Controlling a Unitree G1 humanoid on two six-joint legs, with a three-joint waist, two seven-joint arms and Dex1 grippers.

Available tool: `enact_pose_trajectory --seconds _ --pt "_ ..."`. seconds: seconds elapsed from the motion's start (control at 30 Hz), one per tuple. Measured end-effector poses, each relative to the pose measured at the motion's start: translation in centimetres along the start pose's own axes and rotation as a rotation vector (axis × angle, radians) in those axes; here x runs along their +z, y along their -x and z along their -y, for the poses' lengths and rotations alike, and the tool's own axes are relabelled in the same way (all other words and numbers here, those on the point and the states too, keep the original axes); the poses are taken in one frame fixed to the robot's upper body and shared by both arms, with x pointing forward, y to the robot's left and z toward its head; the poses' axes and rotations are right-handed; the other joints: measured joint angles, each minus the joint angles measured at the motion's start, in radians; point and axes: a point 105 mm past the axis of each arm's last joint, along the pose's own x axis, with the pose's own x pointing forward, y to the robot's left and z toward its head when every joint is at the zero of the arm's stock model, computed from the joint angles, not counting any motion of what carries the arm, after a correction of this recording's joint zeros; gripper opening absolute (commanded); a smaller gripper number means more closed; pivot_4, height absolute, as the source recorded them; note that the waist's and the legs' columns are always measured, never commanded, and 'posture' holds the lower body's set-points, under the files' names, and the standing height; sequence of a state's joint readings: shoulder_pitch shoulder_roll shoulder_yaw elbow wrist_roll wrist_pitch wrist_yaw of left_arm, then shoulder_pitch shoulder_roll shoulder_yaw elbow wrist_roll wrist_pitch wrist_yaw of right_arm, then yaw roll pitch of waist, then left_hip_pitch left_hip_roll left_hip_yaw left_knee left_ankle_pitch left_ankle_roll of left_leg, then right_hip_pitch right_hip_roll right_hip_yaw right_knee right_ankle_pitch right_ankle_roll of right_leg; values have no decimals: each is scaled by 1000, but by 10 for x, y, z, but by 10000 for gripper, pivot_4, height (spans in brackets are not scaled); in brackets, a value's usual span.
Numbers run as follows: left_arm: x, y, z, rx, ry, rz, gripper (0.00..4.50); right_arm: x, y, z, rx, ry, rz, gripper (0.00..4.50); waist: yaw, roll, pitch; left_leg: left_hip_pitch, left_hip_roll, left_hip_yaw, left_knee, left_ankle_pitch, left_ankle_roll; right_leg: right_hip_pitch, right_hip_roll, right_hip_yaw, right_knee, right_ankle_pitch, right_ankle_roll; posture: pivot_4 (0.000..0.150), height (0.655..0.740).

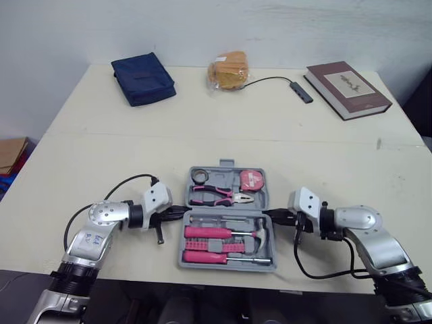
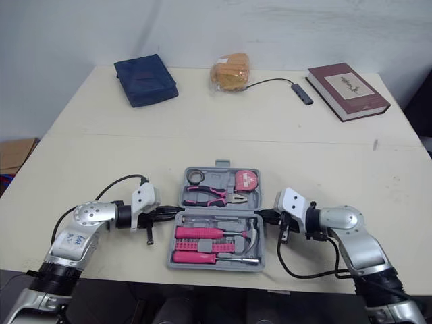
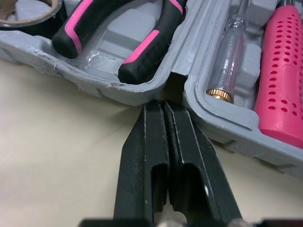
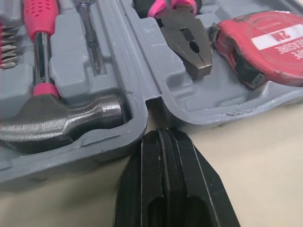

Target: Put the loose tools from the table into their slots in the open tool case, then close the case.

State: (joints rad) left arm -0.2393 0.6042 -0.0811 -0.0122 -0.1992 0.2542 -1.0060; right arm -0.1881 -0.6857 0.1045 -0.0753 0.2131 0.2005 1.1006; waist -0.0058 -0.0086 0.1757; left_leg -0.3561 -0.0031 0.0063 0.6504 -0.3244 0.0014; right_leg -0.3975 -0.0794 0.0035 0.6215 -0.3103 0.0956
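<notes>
Counter (image 1: 101, 162), pale and wide, seen from the head camera. A grey tool case (image 1: 227, 211) lies open at the near edge, midway between the two arms. Its far half holds a roll of tape (image 1: 200, 177), pink-handled pliers (image 1: 219, 196) and a red tape measure (image 1: 252, 179). Its near half holds a hammer (image 1: 229, 233) with a pink grip and a pink screwdriver (image 1: 206, 256) beside it. The left claw (image 1: 177, 213) points inward at the case's left side and the right claw (image 1: 268, 214) at its right side, both level with the hinge line. Along the far edge, well apart from the case, lie a blue pouch (image 1: 143, 79), an orange packet (image 1: 228, 70), a small cable hub (image 1: 302, 92) and a dark red book (image 1: 347, 89). Left wrist view: the left claw's two black fingers (image 3: 147, 151) are pressed together, holding nothing, their tips right at the notch where the two halves of the case meet; whether they touch it cannot be told. The pliers' handles and the roll of tape sit in one half, a clear-handled screwdriver (image 3: 227, 61) and the hammer's perforated pink grip in the other. Right wrist view: the right claw's fingers (image 4: 142, 187) are likewise pressed together and empty, tips just at the hinge notch on the opposite side. The steel hammer head lies in its slot on one side of the notch, the pliers' nose and the tape measure, marked 2M, on the other.
</notes>
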Motion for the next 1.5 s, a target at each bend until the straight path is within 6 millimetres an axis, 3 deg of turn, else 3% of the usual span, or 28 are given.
enact_pose_trajectory --seconds 0.33,0.47,0.53,0.6,0.7,0.73,0.9,1.0,1.1,1.33,1.5 --pt "-1 0 -1 25 2 4 0 -3 4 1 -17 -35 -2 426 2 0 0 0 0 0 0 0 0 0 0 0 0 0 0 1500 7400" --pt "-6 17 -14 92 87 10 11127 -11 23 11 -112 -201 -3 12836 3 0 0 0 0 -1 0 0 0 0 -1 -1 0 0 0 1500 7400" --pt "-6 40 -23 146 122 13 19996 -15 44 23 -202 -282 -14 22756 1 0 0 -1 0 -1 0 0 0 0 -1 0 0 0 0 1500 7400" --pt "2 56 -29 182 140 54 28805 -12 63 30 -255 -339 -13 32785 2 1 1 -1 0 -1 -1 0 0 0 -2 -1 -1 0 0 1500 7400" --pt "24 62 -28 168 158 107 40237 4 73 34 -262 -413 -15 44534 2 1 1 -1 0 -2 -1 0 0 0 -2 -1 -1 0 -1 1500 7400" --pt "34 63 -30 185 185 105 44768 12 75 37 -267 -464 -37 45000 1 1 1 -1 0 -2 -1 0 0 0 -3 -1 -1 0 -1 1500 7400" --pt "58 59 -46 287 327 72 44768 33 72 44 -282 -623 -112 45000 2 0 2 -3 0 -3 -1 0 0 -2 -2 -2 0 0 -1 1500 7400" --pt "67 53 -43 276 390 27 44768 48 60 46 -271 -684 -123 45000 0 0 2 -12 -1 -3 1 1 -1 -12 -1 -1 1 0 0 1500 7400" --pt "71 34 -41 264 443 -13 44768 43 47 46 -295 -725 -260 45000 3 0 2 -18 -2 -2 3 6 -7 -18 -1 -1 5 0 0 1500 7400" --pt "65 5 -36 285 520 -101 44768 47 25 55 -325 -744 -305 45000 2 -1 2 -20 -2 -1 4 6 -7 -18 0 -1 5 1 1 1500 7400" --pt "58 5 -40 339 522 -146 44768 43 17 56 -348 -752 -317 45000 2 -1 2 -20 -2 -1 4 6 -8 -18 1 -1 6 1 1 1500 7400"
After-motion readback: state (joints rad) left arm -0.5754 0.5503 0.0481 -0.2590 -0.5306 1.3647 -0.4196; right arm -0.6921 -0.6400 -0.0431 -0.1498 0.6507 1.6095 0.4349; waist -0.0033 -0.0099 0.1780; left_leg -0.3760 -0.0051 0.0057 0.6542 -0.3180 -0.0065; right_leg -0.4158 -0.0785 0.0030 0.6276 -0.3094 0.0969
